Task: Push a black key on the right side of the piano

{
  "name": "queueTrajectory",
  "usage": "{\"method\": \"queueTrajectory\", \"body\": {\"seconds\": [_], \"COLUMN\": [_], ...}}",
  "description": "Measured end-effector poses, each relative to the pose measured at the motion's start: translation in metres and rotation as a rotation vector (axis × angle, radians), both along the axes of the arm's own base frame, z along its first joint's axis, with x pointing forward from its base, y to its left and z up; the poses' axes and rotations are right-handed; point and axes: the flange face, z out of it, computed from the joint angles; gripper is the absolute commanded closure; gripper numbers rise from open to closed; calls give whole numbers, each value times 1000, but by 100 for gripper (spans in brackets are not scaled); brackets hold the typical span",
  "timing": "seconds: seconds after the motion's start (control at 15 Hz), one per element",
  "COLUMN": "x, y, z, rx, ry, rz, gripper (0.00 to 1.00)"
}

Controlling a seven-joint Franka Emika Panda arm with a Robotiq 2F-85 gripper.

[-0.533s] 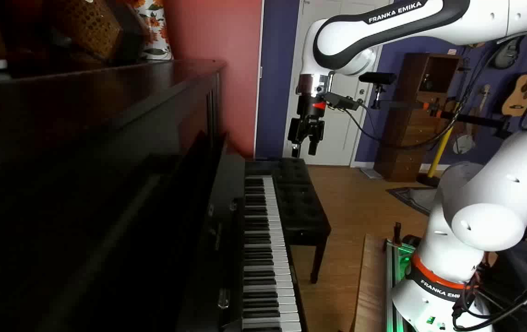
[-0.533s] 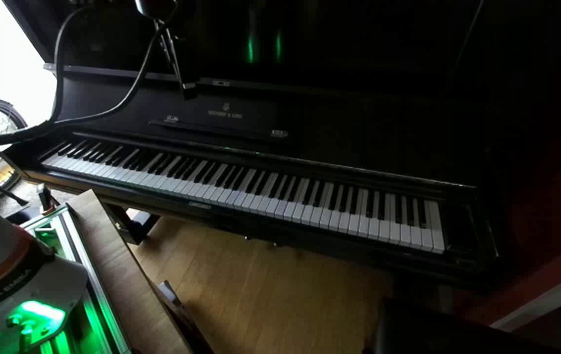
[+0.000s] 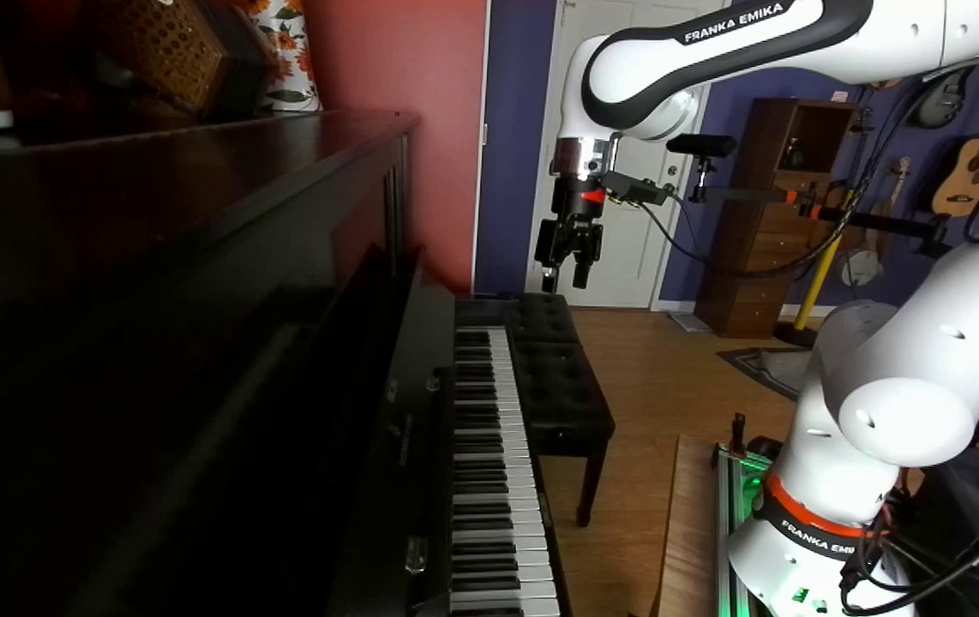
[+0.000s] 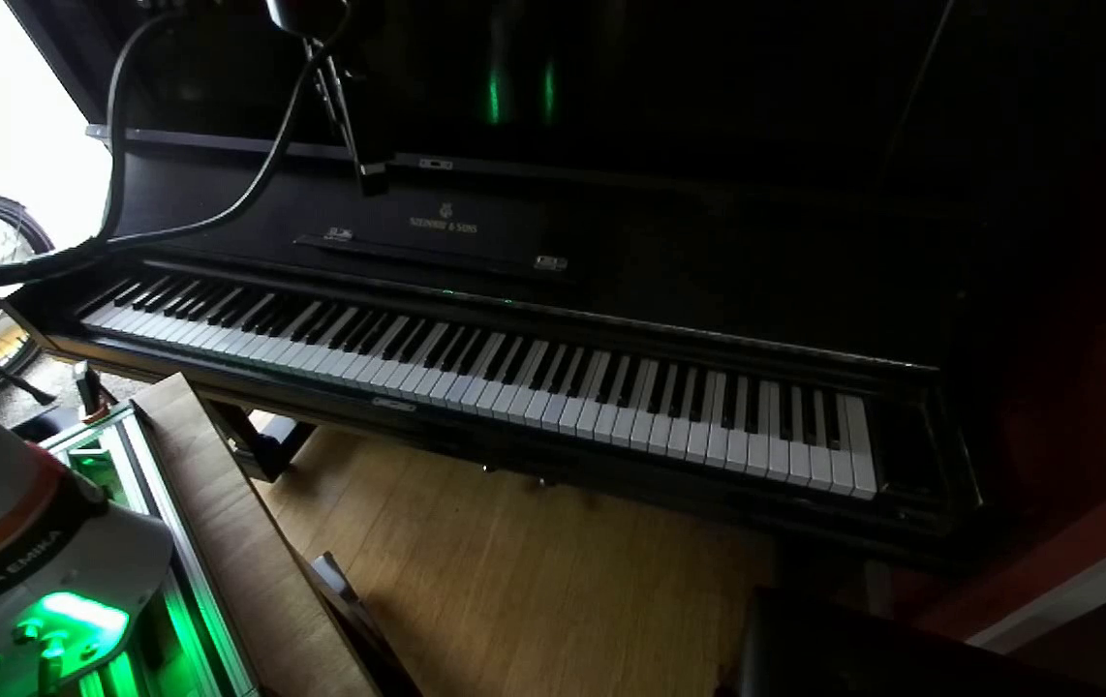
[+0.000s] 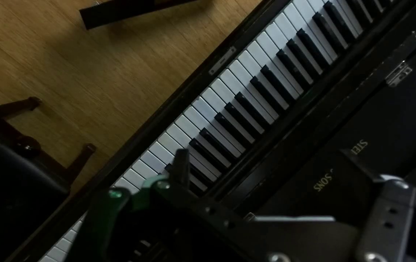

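Observation:
The dark upright piano (image 3: 241,248) shows in both exterior views (image 4: 708,261), with its row of white and black keys (image 3: 517,463) uncovered. A black key (image 4: 832,426) on the right side shows near the right end of the row. My gripper (image 3: 566,278) hangs fingers down, well above key level, and is apart from the keys. Its fingers stand apart with nothing between them. In the wrist view the gripper (image 5: 268,156) has one finger (image 5: 180,165) overlapping the keys and the other over the dark panel with gold lettering. Part of the key row is hidden behind the gripper there.
A black padded bench (image 3: 558,386) stands beside the far part of the keyboard. It also shows in the wrist view (image 5: 11,178). A wooden table edge (image 3: 680,531) lies by the robot base. A cable (image 4: 258,189) hangs in front of the piano. Wood floor (image 4: 553,581) lies below.

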Motion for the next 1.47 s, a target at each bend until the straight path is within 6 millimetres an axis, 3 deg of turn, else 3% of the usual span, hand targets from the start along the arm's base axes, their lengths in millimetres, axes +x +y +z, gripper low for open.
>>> {"method": "queueTrajectory", "body": {"seconds": [0.4, 0.8, 1.0, 1.2, 1.47], "x": [0, 19, 40, 50, 51], "y": [-9, -115, -154, -162, -163], "z": [-2, -20, -38, -47, -44], "rx": [-9, -210, -251, -259, -262], "ry": [7, -24, -70, -60, -66], "rz": [-17, -93, -79, -72, -72], "gripper": [0, 0, 0, 0, 0]}}
